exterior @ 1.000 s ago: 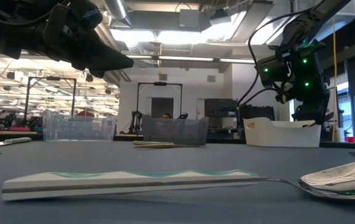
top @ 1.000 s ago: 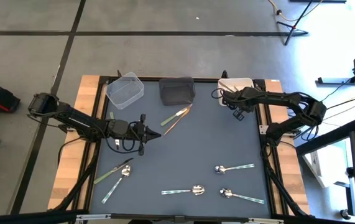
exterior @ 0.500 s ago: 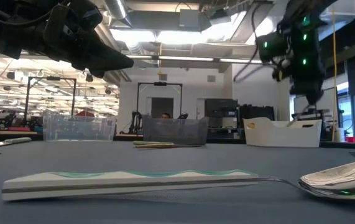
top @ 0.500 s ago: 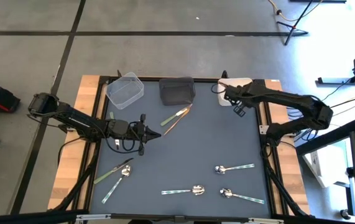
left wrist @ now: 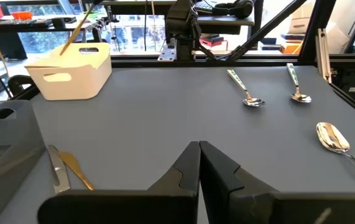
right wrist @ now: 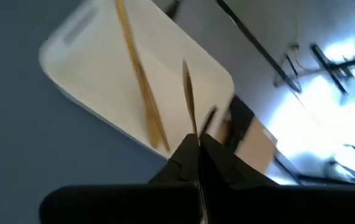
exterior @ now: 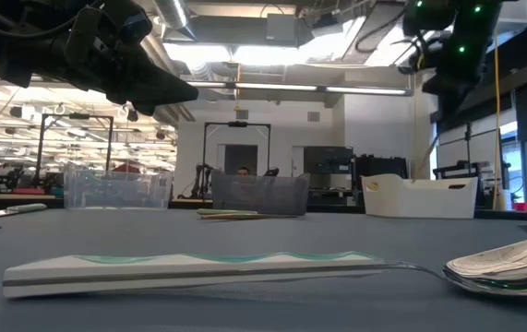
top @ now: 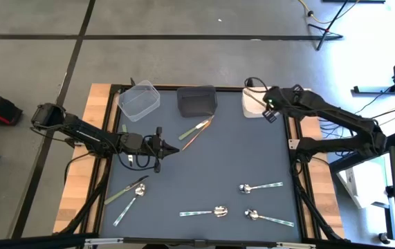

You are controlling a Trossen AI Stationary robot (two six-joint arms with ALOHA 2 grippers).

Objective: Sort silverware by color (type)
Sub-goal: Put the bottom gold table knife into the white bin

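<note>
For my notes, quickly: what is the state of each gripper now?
Left gripper: shut, empty, above the table's middle left.
Right gripper: shut on a slim copper-orange stick, over the white square bin.

High view: overhead, straight down, far enough to frame the whole table [top: 204,166] plus floor on three sides.

Low view: at tabletop height, level across the table toward the room behind; a spoon [exterior: 245,269] lies very close to the lens, and the white bin [exterior: 418,196] sits at the far edge.

Left wrist view: looks past its own fingers [left wrist: 186,168] across the table toward the white bin [left wrist: 71,71], mid distance.

Right wrist view: tilted, close above the white bin [right wrist: 133,93], looking down into it; blurred, so the exact angle is uncertain.

All 4 views share the white bin; the high, low and left wrist views share the tabletop.
</note>
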